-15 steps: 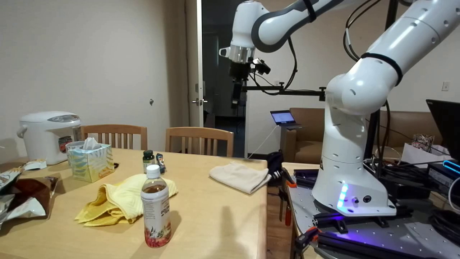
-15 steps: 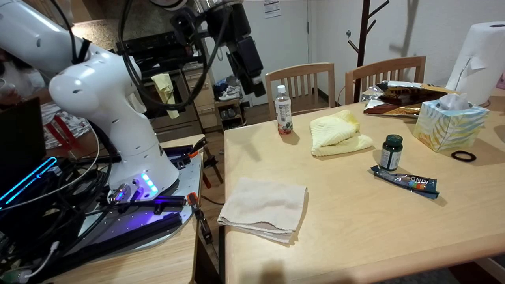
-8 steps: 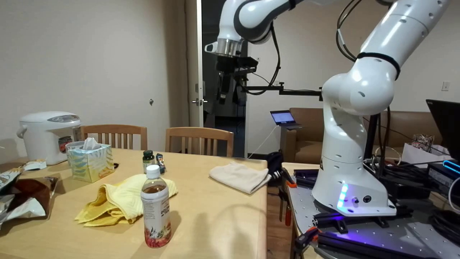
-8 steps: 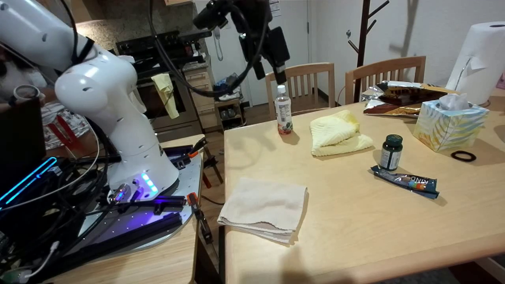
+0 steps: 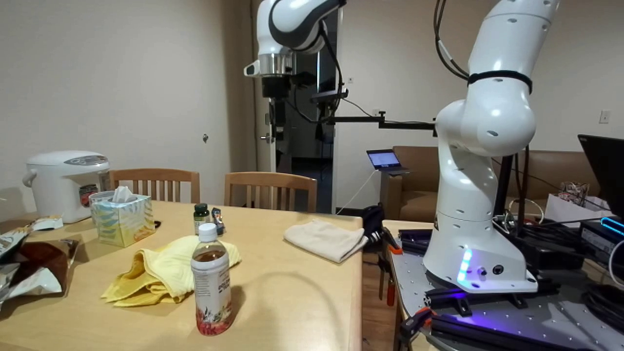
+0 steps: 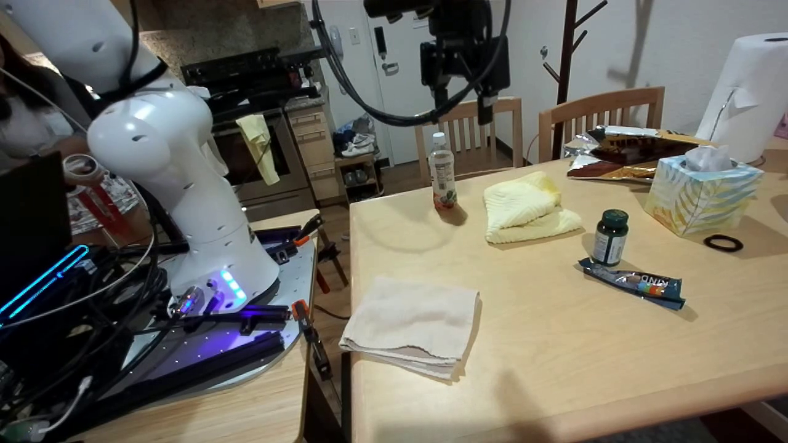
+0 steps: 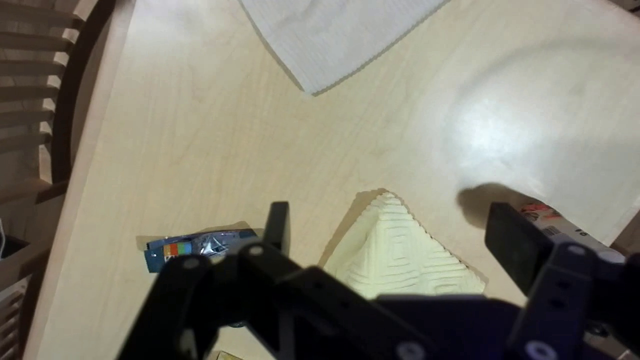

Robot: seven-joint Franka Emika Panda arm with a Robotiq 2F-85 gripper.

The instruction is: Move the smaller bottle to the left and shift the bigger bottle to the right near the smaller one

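Observation:
The smaller bottle (image 6: 611, 239), dark green with a pale label, stands upright on the table beside a snack bar. In an exterior view the smaller bottle (image 5: 201, 214) shows behind the bigger bottle (image 5: 211, 282). That one is tall, with a white cap and a red-flowered lower label. It too is upright, near the table edge in an exterior view, where the bigger bottle (image 6: 442, 175) is left of the yellow cloth. High over the table hangs my gripper (image 6: 463, 106), fingers spread wide with nothing between them. In the wrist view my gripper (image 7: 390, 220) largely hides the smaller bottle; the bigger bottle (image 7: 555, 225) lies partly behind its right finger.
A folded yellow cloth (image 6: 526, 209) sits between the bottles. The snack bar (image 6: 634, 283) touches or nearly touches the smaller bottle. Also on the table are a beige cloth (image 6: 412, 326), a tissue box (image 6: 702, 191), a black ring (image 6: 723, 243) and snack bags (image 6: 634, 151).
The arm has swung out over the table, moving left in an exterior view and right in the opposite one, and the gripper now hangs more vertically. Both bottles have stayed put.

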